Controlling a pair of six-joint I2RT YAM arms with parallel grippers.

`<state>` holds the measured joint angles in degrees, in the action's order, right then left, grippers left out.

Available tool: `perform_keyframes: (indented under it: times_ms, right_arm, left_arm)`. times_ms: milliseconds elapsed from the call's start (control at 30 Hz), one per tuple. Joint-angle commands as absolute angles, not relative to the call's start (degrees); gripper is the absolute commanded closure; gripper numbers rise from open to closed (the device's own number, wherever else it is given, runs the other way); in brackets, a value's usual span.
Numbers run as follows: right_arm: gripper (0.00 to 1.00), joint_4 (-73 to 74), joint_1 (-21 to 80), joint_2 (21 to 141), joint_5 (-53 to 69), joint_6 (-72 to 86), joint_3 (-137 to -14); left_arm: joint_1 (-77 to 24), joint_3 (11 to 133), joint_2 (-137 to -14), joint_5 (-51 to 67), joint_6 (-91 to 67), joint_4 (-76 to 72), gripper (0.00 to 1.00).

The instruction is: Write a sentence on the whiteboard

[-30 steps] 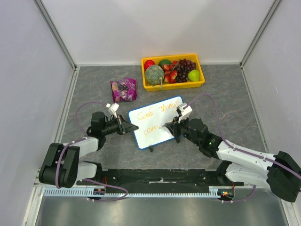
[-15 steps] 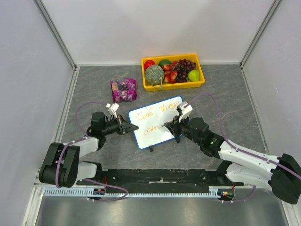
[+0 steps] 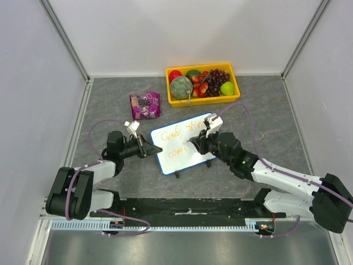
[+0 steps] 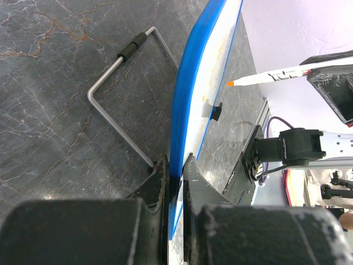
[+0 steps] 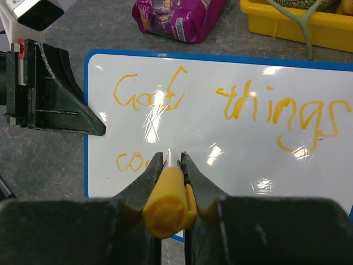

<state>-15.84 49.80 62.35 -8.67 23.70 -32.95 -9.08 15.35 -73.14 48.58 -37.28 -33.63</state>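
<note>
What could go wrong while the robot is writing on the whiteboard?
1. The left claw pinches only the thin blue edge of the whiteboard. If the marker pushes hard, the board might slip or tip.
2. The right claw hangs just over the second line of the sentence. It might smear the orange writing, or hide where the next letter should go.

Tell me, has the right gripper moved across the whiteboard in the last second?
Yes. The right gripper, shut on the marker, has slid slightly toward the yellow tray over the whiteboard, which has stayed put.
</note>
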Motion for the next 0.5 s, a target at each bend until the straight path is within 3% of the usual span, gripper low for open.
perform_keyframes:
  times_ms: [0,467]
  right_arm:
    - [1.0,-17.6,50.1,62.3,-10.5,22.7,-34.2]
    - [1.0,-18.7,50.1,66.4,-12.7,23.2,-31.7]
  left_arm:
    - [-8.2,14.4,-74.8,39.1,-35.2,-28.7,0.98]
    - [-8.2,14.4,-74.8,39.2,-35.2,-28.7,0.98]
